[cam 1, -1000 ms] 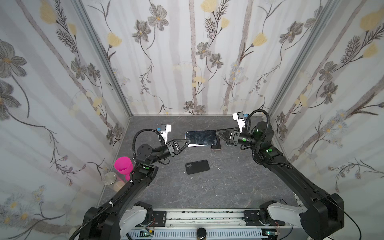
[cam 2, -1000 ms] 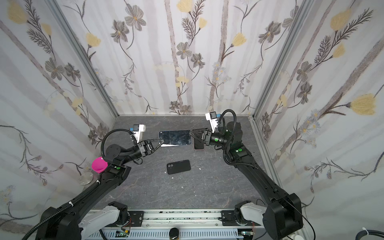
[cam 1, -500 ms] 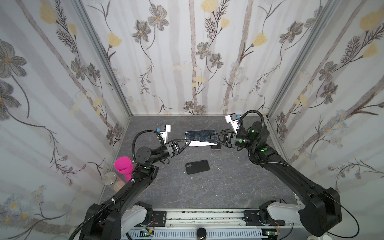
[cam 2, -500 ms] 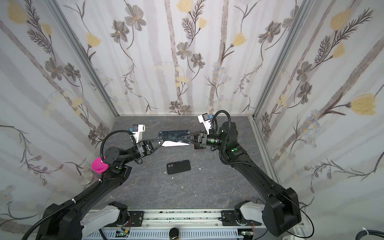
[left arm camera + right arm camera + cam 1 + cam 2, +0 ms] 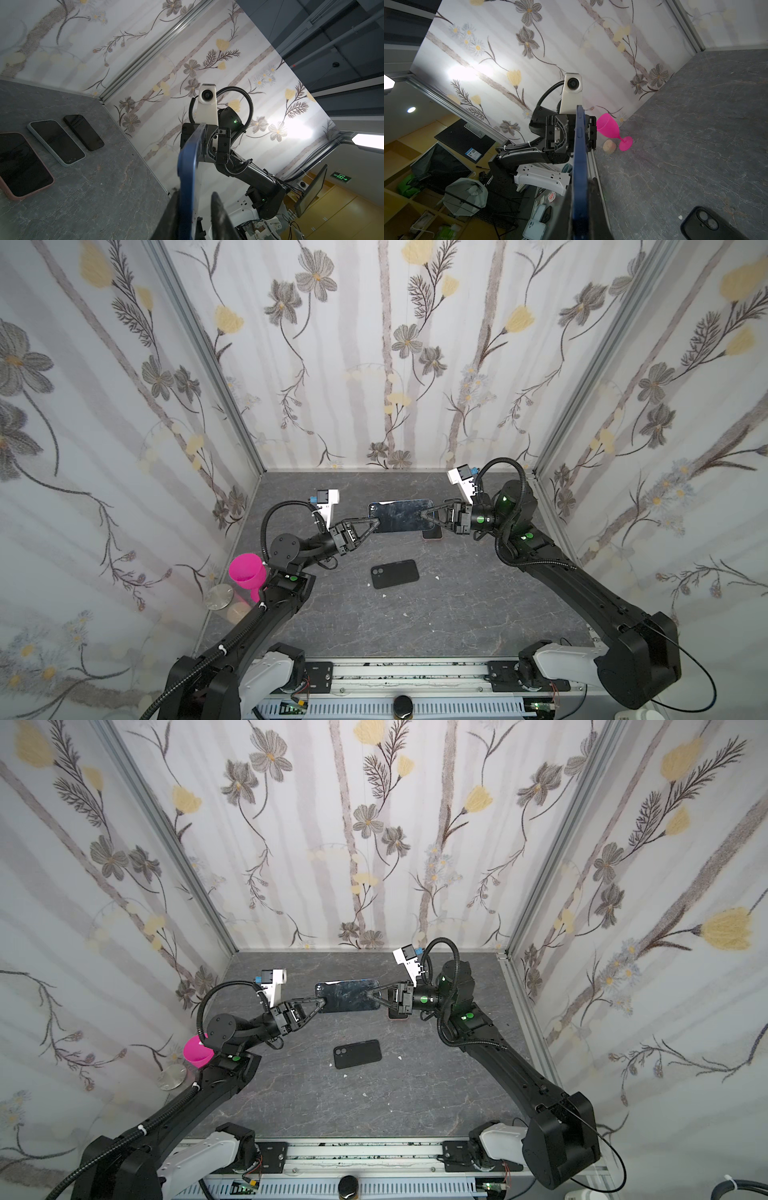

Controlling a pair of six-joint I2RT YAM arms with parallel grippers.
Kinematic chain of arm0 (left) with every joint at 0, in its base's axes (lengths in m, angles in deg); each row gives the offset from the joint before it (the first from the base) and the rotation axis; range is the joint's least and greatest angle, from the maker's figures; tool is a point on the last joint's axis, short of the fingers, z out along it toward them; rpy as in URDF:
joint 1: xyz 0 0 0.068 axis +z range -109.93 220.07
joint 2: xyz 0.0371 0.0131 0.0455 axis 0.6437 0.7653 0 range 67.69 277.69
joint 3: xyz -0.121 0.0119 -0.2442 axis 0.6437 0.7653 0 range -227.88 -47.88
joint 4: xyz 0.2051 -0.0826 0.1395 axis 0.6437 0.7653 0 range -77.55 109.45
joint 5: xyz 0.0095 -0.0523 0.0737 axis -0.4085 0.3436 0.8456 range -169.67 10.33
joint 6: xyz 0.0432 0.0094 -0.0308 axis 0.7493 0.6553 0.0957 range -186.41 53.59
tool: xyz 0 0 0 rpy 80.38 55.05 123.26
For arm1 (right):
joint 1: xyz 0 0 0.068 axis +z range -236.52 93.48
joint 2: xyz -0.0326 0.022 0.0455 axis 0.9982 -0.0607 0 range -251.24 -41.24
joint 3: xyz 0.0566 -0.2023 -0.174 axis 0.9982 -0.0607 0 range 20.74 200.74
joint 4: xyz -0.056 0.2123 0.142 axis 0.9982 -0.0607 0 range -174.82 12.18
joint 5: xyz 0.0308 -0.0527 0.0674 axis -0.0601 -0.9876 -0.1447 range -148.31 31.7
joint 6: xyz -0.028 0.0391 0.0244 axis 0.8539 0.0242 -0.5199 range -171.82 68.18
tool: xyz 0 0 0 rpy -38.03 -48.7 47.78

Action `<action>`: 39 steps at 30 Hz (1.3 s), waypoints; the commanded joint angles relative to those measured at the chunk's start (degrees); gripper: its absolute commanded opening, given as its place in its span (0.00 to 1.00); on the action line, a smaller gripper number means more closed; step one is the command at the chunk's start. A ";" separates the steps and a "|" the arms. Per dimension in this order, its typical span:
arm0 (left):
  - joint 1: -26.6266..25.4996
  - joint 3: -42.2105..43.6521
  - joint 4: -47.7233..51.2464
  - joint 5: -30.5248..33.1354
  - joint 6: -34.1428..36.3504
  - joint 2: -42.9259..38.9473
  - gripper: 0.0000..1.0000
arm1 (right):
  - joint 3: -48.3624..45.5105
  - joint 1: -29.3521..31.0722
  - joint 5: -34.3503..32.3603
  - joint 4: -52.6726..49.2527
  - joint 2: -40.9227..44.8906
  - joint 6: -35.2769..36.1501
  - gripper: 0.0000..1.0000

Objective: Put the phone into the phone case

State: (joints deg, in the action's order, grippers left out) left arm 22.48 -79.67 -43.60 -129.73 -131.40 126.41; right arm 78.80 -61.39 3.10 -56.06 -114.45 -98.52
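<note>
Right fingers (image 5: 428, 516) clench one end of the blue phone (image 5: 401, 516), holding it above the table (image 5: 457, 605). Left fingers (image 5: 372, 524) stand parted around the other end. The black case (image 5: 394, 573) lies apart, back up.

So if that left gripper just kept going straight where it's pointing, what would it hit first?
The blue phone: its near end sits between the open jaws of the left gripper. Past the far end comes the right gripper, shut on it, on roughly the same line, though depth is unclear.
</note>
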 commanded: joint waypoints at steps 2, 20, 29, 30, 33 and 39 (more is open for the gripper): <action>2.06 -0.12 6.92 6.85 4.85 -3.35 0.82 | 0.62 -0.86 -1.69 -0.09 0.29 0.53 0.00; 2.93 -1.56 52.27 30.55 28.77 -6.14 0.89 | -2.40 -3.21 -8.10 -21.27 -3.50 9.36 0.00; 0.64 0.05 52.54 27.76 28.24 0.88 0.86 | -4.27 -0.65 -12.58 -26.94 -9.51 10.57 0.00; 0.12 0.06 52.54 27.59 28.13 1.67 0.85 | -4.26 -0.07 -12.87 -27.01 -10.20 10.48 0.00; -1.45 0.02 52.41 27.60 27.97 4.03 0.85 | -4.01 2.10 -14.55 -27.33 -12.96 10.42 0.00; -3.77 0.85 51.26 27.37 27.35 7.89 0.85 | -4.14 4.10 -16.52 -26.54 -16.95 9.67 0.00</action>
State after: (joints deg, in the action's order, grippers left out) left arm 19.16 -79.30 9.14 -101.87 -103.86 133.27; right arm 74.61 -57.81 -12.81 -84.15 -130.43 -88.79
